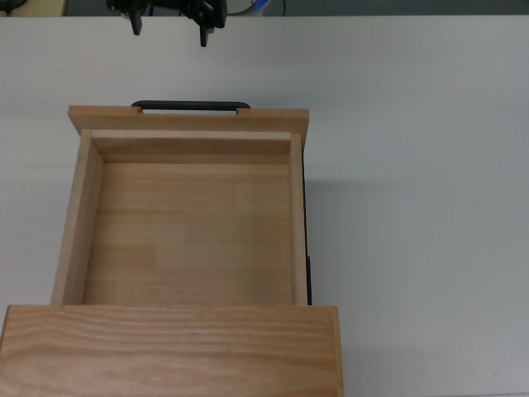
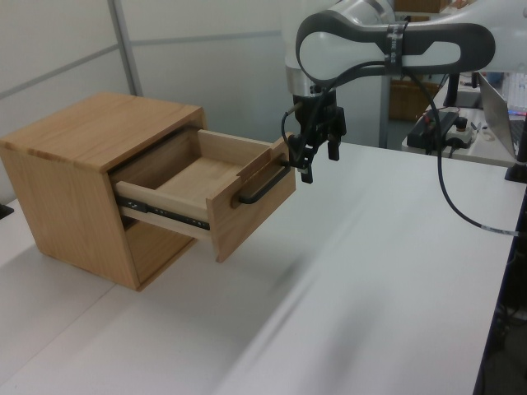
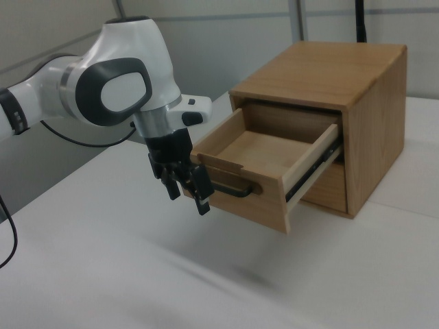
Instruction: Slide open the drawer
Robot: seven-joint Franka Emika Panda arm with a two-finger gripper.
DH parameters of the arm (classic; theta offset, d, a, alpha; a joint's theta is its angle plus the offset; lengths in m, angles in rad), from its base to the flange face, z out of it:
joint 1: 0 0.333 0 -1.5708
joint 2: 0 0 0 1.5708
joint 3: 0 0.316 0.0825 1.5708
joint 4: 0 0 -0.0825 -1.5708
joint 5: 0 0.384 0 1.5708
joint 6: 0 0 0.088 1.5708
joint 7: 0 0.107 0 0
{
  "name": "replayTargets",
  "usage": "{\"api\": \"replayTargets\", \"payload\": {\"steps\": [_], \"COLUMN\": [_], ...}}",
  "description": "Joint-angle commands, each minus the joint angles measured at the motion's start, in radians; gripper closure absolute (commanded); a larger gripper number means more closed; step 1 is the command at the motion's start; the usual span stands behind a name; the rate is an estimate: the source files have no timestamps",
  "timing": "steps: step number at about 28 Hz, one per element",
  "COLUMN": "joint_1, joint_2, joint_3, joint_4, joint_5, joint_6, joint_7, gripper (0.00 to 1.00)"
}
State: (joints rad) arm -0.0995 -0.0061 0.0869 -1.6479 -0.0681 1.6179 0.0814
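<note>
Hand (image 1: 169, 23) cropped at top edge

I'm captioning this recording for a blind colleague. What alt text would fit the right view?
A light wooden drawer stands pulled well out of a wooden cabinet on a white table, its inside empty. A white robot arm holds its black gripper, fingers open, beside the drawer's black bar handle without gripping it.

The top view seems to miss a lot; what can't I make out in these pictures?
- Claw: in the top view, the picture's upper edge cuts it off; only two finger tips show.
- Cabinet: the top view's bottom edge crops it.
- Handle: in the right view, the claw covers its left end.
- Drawer: in the left view, the cabinet hides its back.
</note>
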Motion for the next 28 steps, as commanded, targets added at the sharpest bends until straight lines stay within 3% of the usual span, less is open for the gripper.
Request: {"api": "replayTargets", "payload": {"steps": [1, 28], "joint_1": [0.004, 0.009], "joint_2": [0.008, 0.02], "joint_3": [0.005, 0.03], "joint_4": [0.0, 0.005], "joint_5": [-0.006, -0.007], "joint_6": [-0.01, -0.01], "joint_7": [-0.069, -0.088], "gripper": [0.0, 0.0]}}
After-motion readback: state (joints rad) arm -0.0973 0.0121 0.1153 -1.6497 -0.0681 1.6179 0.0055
